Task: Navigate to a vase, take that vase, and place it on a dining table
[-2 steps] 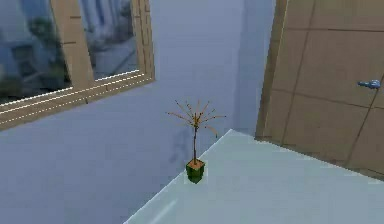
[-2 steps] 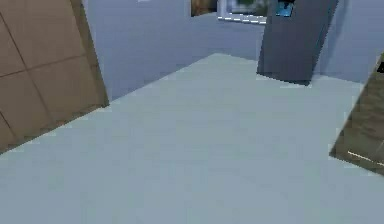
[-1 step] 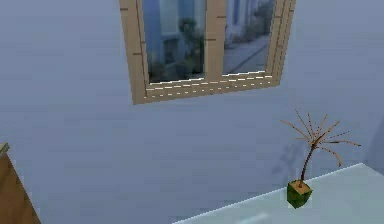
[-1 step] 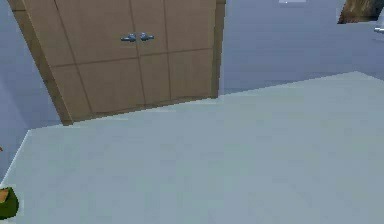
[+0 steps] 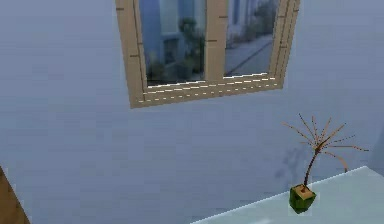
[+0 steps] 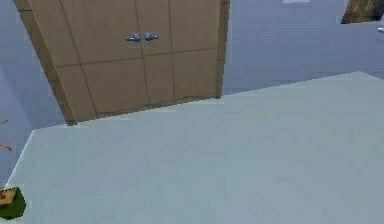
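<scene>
Arm side, double doors point(image 6: 140, 55); ahead, green twig-filled pot point(image 5: 302, 197), window point(image 5: 207, 45)

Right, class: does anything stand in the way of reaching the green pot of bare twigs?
Nothing visible does. The green pot stands alone on a pale surface, below and right of the window.

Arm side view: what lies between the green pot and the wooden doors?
Only bare pale floor. In the arm side view it runs from the pot with its twigs up to the doors, with nothing standing on it.
</scene>
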You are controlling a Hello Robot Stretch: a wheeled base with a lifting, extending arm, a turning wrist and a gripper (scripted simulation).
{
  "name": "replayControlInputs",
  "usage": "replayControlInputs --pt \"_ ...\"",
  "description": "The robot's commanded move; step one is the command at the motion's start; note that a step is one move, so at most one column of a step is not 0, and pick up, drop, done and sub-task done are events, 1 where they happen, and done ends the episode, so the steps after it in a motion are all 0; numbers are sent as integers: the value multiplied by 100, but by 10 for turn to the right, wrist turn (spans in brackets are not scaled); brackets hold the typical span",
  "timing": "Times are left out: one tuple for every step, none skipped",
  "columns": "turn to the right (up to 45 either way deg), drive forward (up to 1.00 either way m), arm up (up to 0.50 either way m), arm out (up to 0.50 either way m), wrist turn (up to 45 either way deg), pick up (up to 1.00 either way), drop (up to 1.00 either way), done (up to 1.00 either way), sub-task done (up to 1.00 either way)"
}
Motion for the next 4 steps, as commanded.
replayControlInputs --pt "-120 0 0 0 0 0 0 0 0" --pt "0 5 0 0 0 0 0 0 0" --pt "450 0 0 0 0 0 0 0 0" --pt "450 0 0 0 0 0 0 0 0"
